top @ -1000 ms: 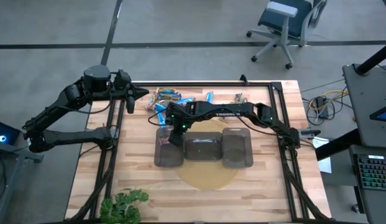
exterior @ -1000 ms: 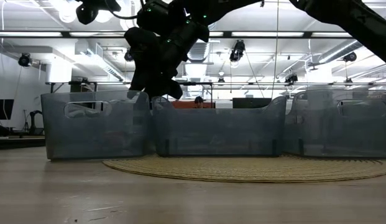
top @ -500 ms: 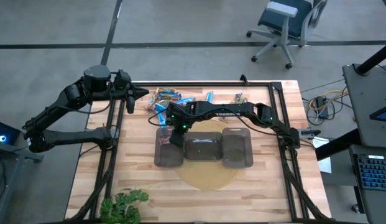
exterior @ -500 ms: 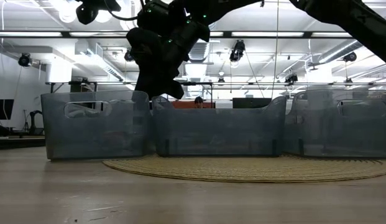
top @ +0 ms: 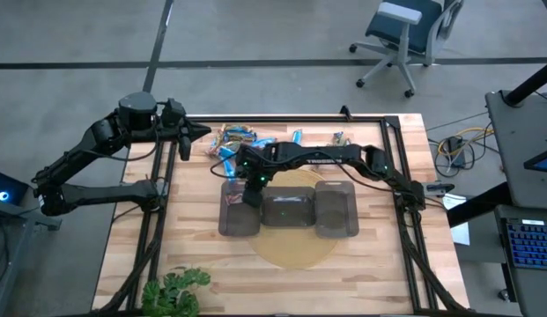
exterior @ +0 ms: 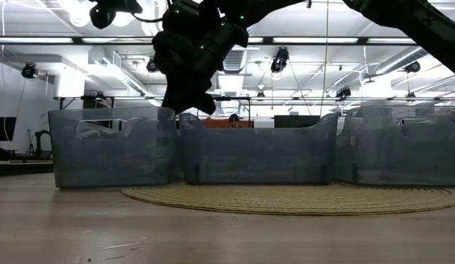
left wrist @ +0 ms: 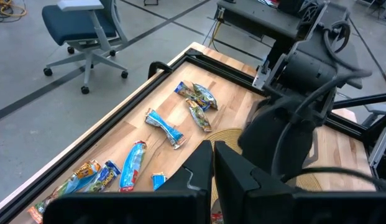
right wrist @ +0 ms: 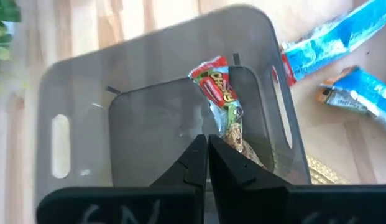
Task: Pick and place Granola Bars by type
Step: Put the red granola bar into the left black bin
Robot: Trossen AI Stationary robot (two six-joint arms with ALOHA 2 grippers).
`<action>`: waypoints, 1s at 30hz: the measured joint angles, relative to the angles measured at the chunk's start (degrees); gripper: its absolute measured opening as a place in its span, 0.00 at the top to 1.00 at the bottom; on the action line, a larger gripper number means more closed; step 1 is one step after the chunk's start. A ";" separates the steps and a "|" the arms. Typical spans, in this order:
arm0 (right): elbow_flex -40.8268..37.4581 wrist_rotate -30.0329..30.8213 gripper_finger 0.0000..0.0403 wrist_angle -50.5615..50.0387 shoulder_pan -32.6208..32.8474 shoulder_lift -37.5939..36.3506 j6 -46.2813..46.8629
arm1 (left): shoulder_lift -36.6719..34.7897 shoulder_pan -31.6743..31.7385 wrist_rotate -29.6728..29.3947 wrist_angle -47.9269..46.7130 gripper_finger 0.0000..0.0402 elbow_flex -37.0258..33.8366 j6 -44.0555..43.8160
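Three dark see-through trays stand in a row on a round woven mat (top: 291, 253). My right gripper (right wrist: 205, 146) hangs shut over the left tray (right wrist: 149, 43), with nothing between its fingers. Below it, a red, green and brown granola bar (right wrist: 219, 93) lies in that tray along one end wall. Several more bars, blue ones (top: 297, 136) and orange-brown ones (top: 236, 135), lie loose on the wood beyond the trays. My left gripper (top: 205, 132) waits shut above the table's far left corner.
The middle tray (top: 288, 211) and right tray (top: 336, 210) stand close beside the left one. Black frame rails (top: 154, 220) run along the table's left, right and far sides. A green plant (top: 172, 291) sits at the near left corner. Bare wood lies near the front edge.
My right gripper has shut its fingers while hanging in place over the left tray. Nothing else has moved.
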 joint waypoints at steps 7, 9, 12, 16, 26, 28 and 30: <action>0.06 -2.35 0.98 0.08 0.02 -5.96 -2.36 | 0.00 -0.01 0.00 0.00 1.00 0.00 0.00; 0.07 -2.33 0.98 0.13 0.02 -8.38 -3.04 | 0.00 -0.01 -0.01 0.00 1.00 0.00 0.00; 0.11 -2.32 0.98 0.14 0.02 -12.21 -3.71 | 0.00 -0.01 0.00 0.00 1.00 0.00 0.00; 0.01 -0.43 0.98 0.07 0.06 -18.00 -5.71 | 0.00 0.01 0.00 0.00 1.00 0.00 -0.02; -1.39 8.09 0.98 -0.46 -0.45 -32.66 -8.31 | 0.00 0.01 -0.02 0.02 1.00 0.00 0.07; -1.40 8.08 0.98 -0.67 -0.39 -35.52 -8.33 | 0.00 0.01 -0.02 0.02 1.00 0.00 0.13; -1.40 8.08 0.98 -1.42 -0.37 -38.33 -8.54 | 0.00 0.01 0.00 0.02 1.00 0.00 0.30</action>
